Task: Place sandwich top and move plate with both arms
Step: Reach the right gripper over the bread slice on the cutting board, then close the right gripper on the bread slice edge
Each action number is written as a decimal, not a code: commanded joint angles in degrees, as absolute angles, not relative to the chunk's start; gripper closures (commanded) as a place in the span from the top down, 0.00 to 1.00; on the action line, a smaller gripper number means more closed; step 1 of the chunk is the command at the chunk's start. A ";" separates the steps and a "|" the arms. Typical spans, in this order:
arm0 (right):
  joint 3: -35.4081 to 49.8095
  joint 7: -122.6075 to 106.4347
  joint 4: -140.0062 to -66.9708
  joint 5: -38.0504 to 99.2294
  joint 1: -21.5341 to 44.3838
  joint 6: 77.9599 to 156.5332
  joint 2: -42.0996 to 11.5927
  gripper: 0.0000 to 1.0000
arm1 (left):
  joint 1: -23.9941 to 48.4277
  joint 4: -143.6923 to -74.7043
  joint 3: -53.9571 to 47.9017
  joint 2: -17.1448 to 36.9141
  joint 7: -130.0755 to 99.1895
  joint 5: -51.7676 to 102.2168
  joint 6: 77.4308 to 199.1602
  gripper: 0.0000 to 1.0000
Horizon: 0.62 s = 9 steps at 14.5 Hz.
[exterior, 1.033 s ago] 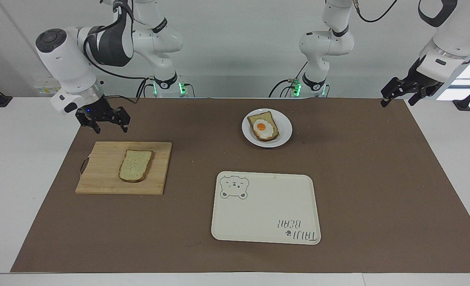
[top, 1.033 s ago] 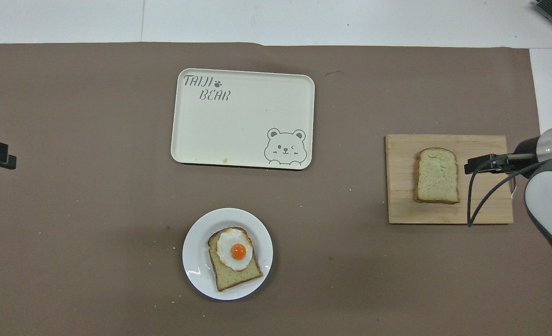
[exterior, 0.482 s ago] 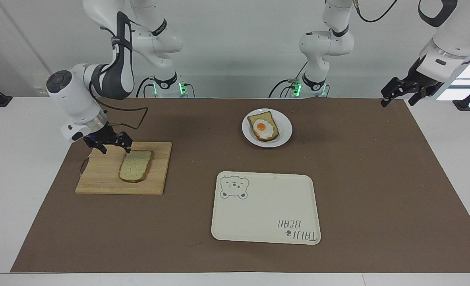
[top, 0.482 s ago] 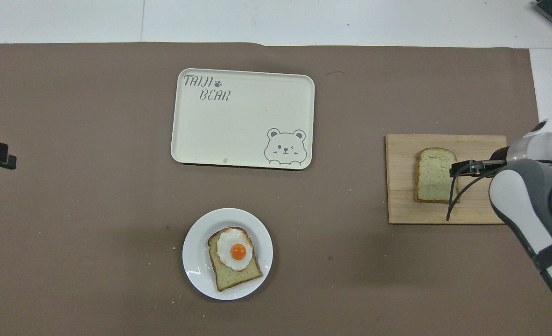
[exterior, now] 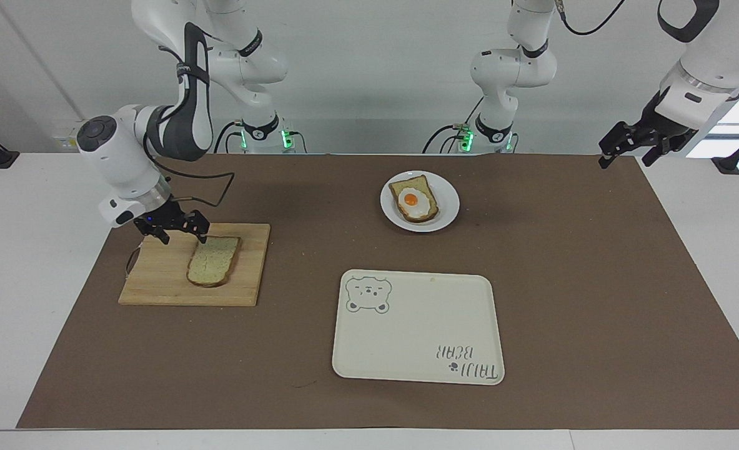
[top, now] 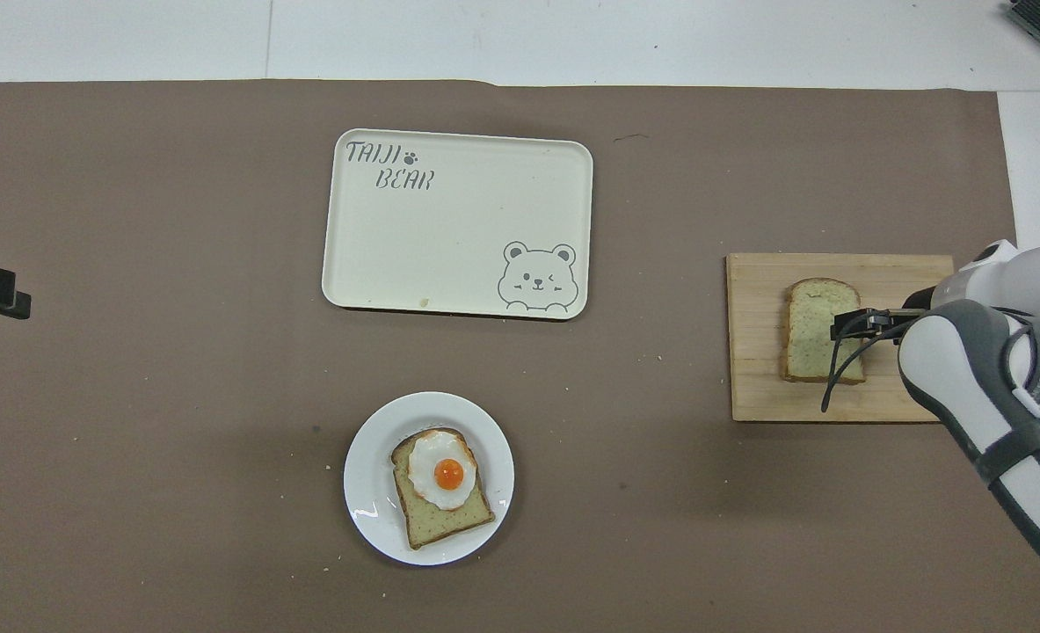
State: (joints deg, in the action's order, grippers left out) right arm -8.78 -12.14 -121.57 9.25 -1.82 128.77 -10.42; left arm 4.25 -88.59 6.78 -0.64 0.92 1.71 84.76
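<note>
Now right gripper, wide open and empty, is hovering low at the sandwich top, which is lying flat on the cutting board just under it. Prob. soft, light, crushable; I'd be pinching the crust edges gently. Left gripper is waiting, open.

One camera sits high across the bench, facing both robots. The other looks steeply down from above the robots' end. Half a turn apart, both take in the whole brown mat.
</note>
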 commanded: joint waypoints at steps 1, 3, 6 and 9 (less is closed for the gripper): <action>-8.35 -16.95 -123.75 12.82 -3.16 131.30 -10.28 1.00 | 4.39 -88.51 6.94 -1.23 0.44 1.32 83.76 1.00; -8.35 -19.07 -124.19 13.36 -3.52 131.92 -10.28 0.98 | 4.39 -88.51 6.86 -1.23 0.44 1.32 83.76 1.00; -8.35 -19.42 -124.19 13.27 -3.34 132.01 -10.89 0.65 | 4.40 -88.51 6.86 -1.23 0.44 1.32 83.76 1.00; -8.35 -19.25 -124.10 13.27 -3.34 132.01 -11.16 0.28 | 4.39 -88.51 6.86 -1.23 0.44 1.32 83.76 1.00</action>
State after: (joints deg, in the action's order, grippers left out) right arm -8.31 -17.13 -123.36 12.41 -2.56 130.76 -10.74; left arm 4.25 -88.59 6.78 -0.64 0.92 1.71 84.76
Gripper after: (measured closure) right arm 0.498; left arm 0.000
